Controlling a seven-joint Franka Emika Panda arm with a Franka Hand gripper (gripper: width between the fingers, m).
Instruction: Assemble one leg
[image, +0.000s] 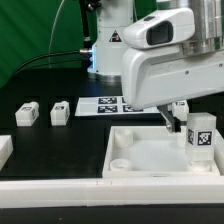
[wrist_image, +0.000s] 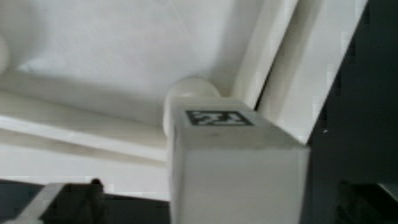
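Leg: white oblong block, upright in the tray corner, square black-and-white tag on the side you see
Gripper: close beside the leg; it is open and does not grip

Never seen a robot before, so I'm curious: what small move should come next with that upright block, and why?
Probably close the open jaws on the leg. It stands upright at a corner of the tray, and the wrist view shows its end at a round socket.

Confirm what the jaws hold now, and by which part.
Nothing: the small white plastic tagged leg stands at a corner socket of the white tray, and the jaws are open.
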